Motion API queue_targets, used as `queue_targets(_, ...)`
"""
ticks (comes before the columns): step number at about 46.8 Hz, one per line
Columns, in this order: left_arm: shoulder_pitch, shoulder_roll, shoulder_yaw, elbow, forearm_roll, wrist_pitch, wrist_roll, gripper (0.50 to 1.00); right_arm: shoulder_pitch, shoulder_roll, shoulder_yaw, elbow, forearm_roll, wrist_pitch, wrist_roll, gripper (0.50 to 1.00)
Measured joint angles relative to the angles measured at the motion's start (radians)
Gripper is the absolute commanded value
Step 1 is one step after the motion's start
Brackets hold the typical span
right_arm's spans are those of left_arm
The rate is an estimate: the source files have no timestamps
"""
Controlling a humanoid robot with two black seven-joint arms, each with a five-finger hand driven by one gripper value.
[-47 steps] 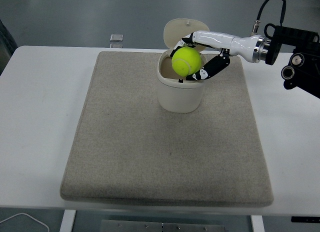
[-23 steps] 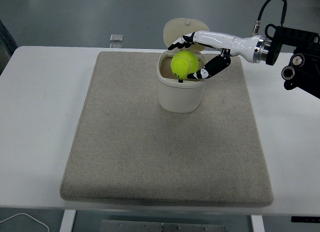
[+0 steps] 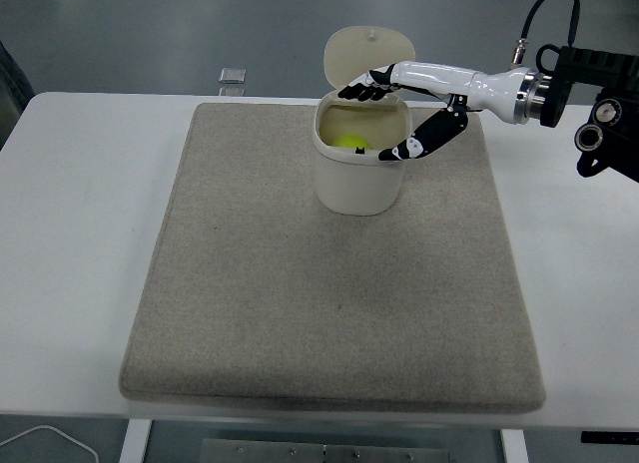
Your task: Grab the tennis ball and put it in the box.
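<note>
The yellow-green tennis ball (image 3: 350,140) lies inside the cream box (image 3: 359,179), only its top showing over the rim. The box stands at the back of the grey mat, its round lid (image 3: 359,54) hinged open behind it. My right hand (image 3: 384,114) reaches in from the right and hovers over the box's right rim. Its fingers (image 3: 361,86) are spread and hold nothing. The left arm is out of view.
A grey felt mat (image 3: 329,313) covers most of the white table (image 3: 70,233). A small clear block (image 3: 232,75) lies at the table's far edge behind the mat. A white cable (image 3: 45,438) shows at the bottom left.
The hand let go of the ball, which dropped from above the rim into the box. The fingers have opened.
</note>
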Motion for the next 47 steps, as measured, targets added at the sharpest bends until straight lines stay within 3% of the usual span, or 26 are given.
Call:
queue_targets(11, -0.001, 0.000, 0.000, 0.000, 0.001, 0.000, 0.000, 0.990, 0.002, -0.090, 0.002, 0.060, 0.099, 0.139, 0.000, 0.893)
queue_targets(20, -0.001, 0.000, 0.000, 0.000, 0.001, 0.000, 0.000, 0.992, -0.008, -0.171, 0.039, 0.087, 0.113, 0.205, 0.000, 0.895)
queue_targets(24, -0.001, 0.000, 0.000, 0.000, 0.001, 0.000, 0.000, 0.992, -0.017, -0.200, 0.049, 0.088, 0.143, 0.206, 0.001, 0.917)
queue_targets(33, 0.000, 0.000, 0.000, 0.000, 0.001, 0.000, 0.000, 0.992, -0.068, -0.238, 0.051, 0.088, 0.258, 0.189, 0.002, 0.917)
queue_targets(47, 0.000, 0.000, 0.000, 0.000, 0.001, 0.000, 0.000, 0.992, -0.172, -0.226, 0.053, 0.059, 0.425, 0.087, 0.000, 0.917)
